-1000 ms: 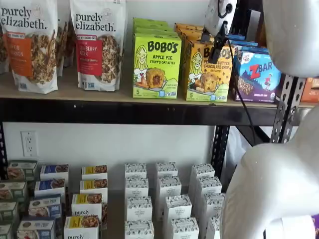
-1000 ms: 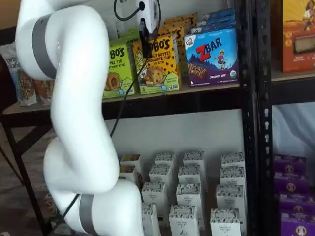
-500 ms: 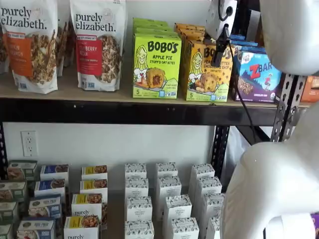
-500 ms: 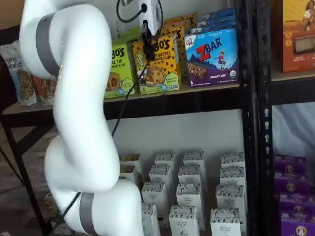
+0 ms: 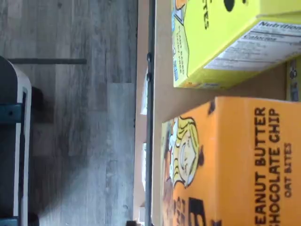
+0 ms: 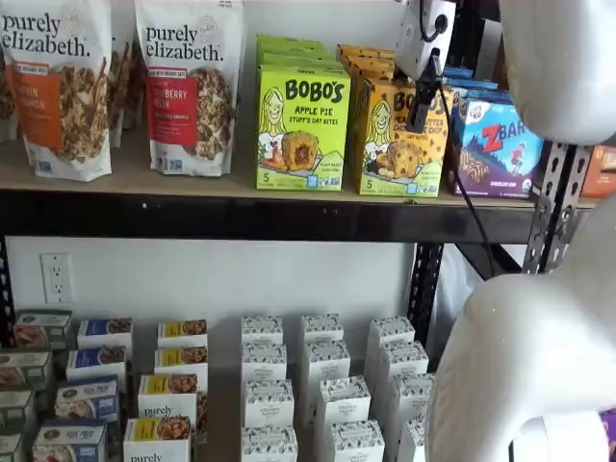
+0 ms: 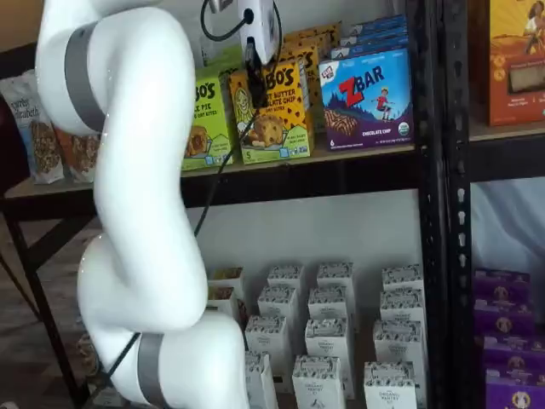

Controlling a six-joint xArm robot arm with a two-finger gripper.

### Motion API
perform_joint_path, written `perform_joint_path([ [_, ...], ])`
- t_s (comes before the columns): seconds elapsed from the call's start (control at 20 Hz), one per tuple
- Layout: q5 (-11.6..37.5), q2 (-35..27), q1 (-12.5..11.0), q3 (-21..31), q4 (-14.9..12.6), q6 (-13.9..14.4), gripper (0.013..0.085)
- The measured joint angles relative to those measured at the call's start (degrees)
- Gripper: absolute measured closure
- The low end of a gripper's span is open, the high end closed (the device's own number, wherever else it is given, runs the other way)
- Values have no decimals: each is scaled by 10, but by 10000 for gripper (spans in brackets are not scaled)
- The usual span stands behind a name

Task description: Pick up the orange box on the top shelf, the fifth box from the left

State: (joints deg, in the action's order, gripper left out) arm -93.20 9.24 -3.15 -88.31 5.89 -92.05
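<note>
White arm segments (image 7: 136, 196) fill much of both shelf views, rising in front of the rack. Behind them, the top shelf (image 6: 192, 188), a tan board on a black beam, carries the stock. At its 9 o'clock end stand two "purely elizabeth." granola bags (image 6: 188, 82). Next comes the lime-green box (image 6: 302, 127) reading "BOBO'S APPLE PIE STUFF'D OAT BITES". Just beside it, toward 3 o'clock, stands the orange box (image 6: 399, 140), upright at the shelf's front edge, with more like it lined up behind; a shelf view (image 7: 274, 111) shows "BOBO'S ... BUTTER CHOCOLATE CHIP OAT BITES". The wrist view, turned on its side, shows the same carton (image 5: 230, 165) close up with "PEANUT BUTTER CHOCOLATE CHIP OAT BITES" and the cartoon girl's head, the lime-green carton (image 5: 221, 42) beside it showing a nutrition panel. Beyond the orange box sits a blue-purple "ZBAR" box (image 6: 500, 144), marked "CHOCOLATE CHIP".

Below, rows of small white cartons (image 6: 322, 385) stand on the lower level.

Smallest is the gripper (image 6: 423, 91): its black fingers hang in front of the orange box's upper face, at about 12 o'clock on it, a cable (image 6: 474, 207) trailing beside them. No gap shows between the fingers and nothing is seen held, so I cannot tell their state.
</note>
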Motion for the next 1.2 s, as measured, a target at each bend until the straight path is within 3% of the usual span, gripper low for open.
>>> perform_joint_path([
  [0.6,7,2,0,1,7,1,490],
  [1.2,11,6,6,5,5,6,490],
])
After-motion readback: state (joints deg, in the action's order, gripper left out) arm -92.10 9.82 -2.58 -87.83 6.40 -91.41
